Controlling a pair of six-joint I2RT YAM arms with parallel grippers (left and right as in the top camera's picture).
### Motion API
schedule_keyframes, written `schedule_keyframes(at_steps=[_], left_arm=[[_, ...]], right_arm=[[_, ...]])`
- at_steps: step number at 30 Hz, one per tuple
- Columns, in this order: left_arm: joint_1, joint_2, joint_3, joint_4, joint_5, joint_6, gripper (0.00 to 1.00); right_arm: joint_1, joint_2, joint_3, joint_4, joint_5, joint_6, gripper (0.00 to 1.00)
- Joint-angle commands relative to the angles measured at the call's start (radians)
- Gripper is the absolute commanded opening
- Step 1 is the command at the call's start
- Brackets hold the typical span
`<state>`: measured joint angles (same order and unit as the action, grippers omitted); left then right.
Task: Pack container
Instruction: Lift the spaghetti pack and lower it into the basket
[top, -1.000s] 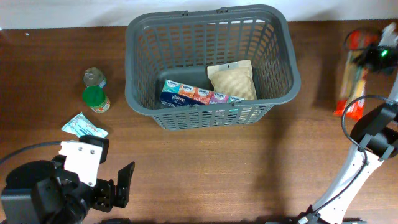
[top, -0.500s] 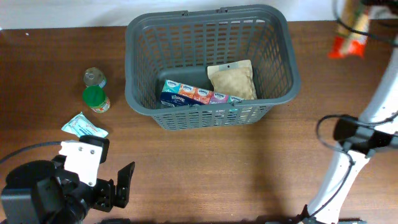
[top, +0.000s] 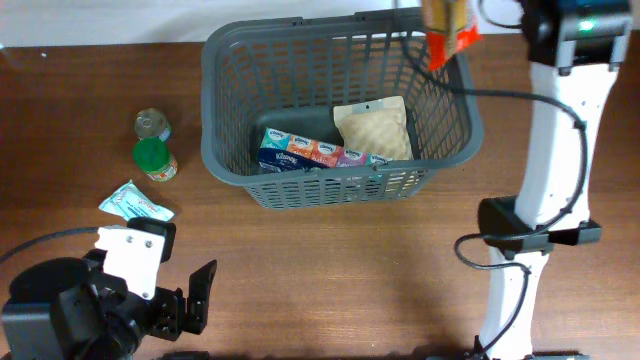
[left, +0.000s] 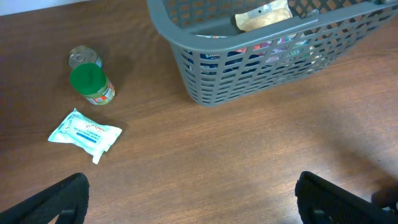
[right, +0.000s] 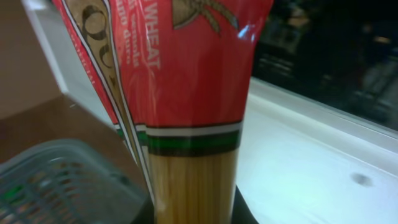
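Observation:
The dark grey slotted container (top: 207, 110) stands at the back middle of the table; it also shows in the left wrist view (left: 186, 68) and the right wrist view (right: 56, 155). Inside lie a tissue multipack (top: 310, 152) and a tan pouch (top: 372, 128). My right gripper (right: 193, 214) is shut on a red spaghetti packet (right: 186, 93), held above the container's back right corner (top: 445, 25). My left gripper (left: 196, 205) is open and empty, high over the table's front left (top: 185, 300).
Left of the container are a green-lidded jar (top: 153, 160), a small can (top: 152, 124) behind it, and a pale blue wipes packet (top: 135, 203). They also show in the left wrist view: jar (left: 91, 84), can (left: 84, 57), packet (left: 84, 130).
My right arm lifted the spaghetti packet from the far right of the table and swung it left, to above the container's back right corner. The left arm has not moved.

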<state>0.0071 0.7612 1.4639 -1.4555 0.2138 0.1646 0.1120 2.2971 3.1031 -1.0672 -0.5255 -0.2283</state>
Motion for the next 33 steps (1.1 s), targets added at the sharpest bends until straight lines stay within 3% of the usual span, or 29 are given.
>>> schedule_keyframes(at_steps=[1,8,14,21,25,26,27,28,33], left_arm=[[0.002,0.002,-0.001,-0.001,0.015,0.006,0.99],[0.002,0.002,-0.001,-0.001,0.015,0.006,0.99],[0.002,0.002,-0.001,-0.001,0.014,0.006,0.99],[0.002,0.002,-0.001,-0.001,0.015,0.006,0.99],[0.002,0.002,-0.001,-0.001,0.015,0.006,0.99],[0.002,0.002,-0.001,-0.001,0.015,0.006,0.99],[0.002,0.002,-0.001,-0.001,0.015,0.006,0.99],[0.002,0.002,-0.001,-0.001,0.015,0.006,0.99],[0.002,0.002,-0.001,-0.001,0.015,0.006,0.99]], right_arm=[[0.079,-0.061,0.037,-0.003,-0.028,-0.089,0.03],[0.184,-0.058,-0.019,-0.190,-0.009,-0.352,0.04],[0.211,-0.058,-0.191,-0.273,-0.008,-0.597,0.04],[0.218,-0.058,-0.389,-0.271,-0.009,-0.741,0.04],[0.218,-0.057,-0.434,-0.253,-0.009,-0.744,0.04],[0.218,-0.056,-0.434,-0.254,-0.010,-0.743,0.33],[0.218,-0.056,-0.434,-0.252,-0.011,-0.732,0.90],[0.217,-0.058,-0.433,-0.250,-0.018,-0.731,0.99],[0.200,-0.098,-0.397,-0.248,-0.020,-0.648,0.99]])
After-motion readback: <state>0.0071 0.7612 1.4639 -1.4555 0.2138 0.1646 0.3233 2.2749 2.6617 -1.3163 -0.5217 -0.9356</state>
